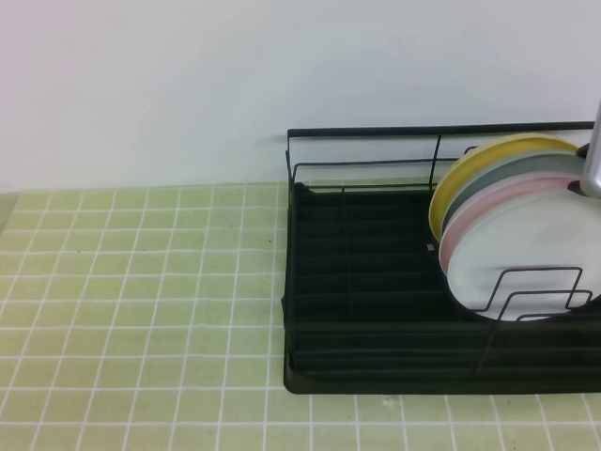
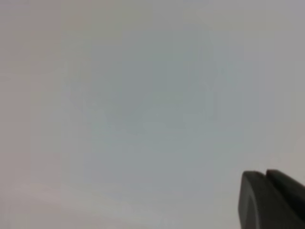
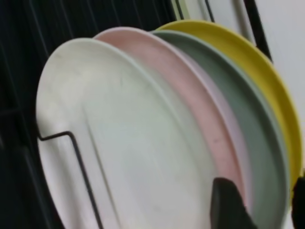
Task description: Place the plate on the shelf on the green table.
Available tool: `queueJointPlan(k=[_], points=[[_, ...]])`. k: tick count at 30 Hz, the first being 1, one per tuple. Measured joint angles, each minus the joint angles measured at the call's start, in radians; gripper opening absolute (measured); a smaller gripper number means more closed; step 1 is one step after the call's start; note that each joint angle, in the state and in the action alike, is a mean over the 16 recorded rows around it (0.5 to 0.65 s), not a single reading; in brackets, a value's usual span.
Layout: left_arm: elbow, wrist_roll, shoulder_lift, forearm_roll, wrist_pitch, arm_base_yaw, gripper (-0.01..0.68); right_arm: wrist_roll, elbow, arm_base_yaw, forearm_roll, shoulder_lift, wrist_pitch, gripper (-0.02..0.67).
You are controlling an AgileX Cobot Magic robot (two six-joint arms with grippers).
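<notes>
The white plate [image 1: 526, 258] stands on edge in the black wire shelf [image 1: 366, 310] on the green table [image 1: 141, 282], frontmost in a row with a pink, a grey-green and a yellow plate [image 1: 479, 160]. In the right wrist view the white plate [image 3: 128, 143] fills much of the left half. My right gripper [image 3: 261, 183] is at the plates' top edge with its dark fingers [image 3: 228, 205] apart, open, and the coloured plates' rims lie between them. Only a silver part of it shows at the right edge of the high view. My left gripper [image 2: 266, 179] is shut, facing a blank pale surface.
A wire divider [image 1: 535, 287] crosses in front of the white plate. The shelf's back rail [image 1: 423, 132] runs along the white wall. Its left half holds no plates. Green tiles stretch to the left of and in front of the shelf.
</notes>
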Motion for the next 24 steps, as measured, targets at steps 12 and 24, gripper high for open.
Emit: queueJointPlan(k=[12,24], points=[[0.112,-0.582,-0.012,0.557,0.362,0.122,0.0,-0.021,0.0,0.0,0.139,-0.044,-0.072,0.288],[0.136,-0.796,-0.009,0.802,0.781,0.157,0.0,-0.091,0.0,0.0,0.649,-0.238,-0.511,0.166]])
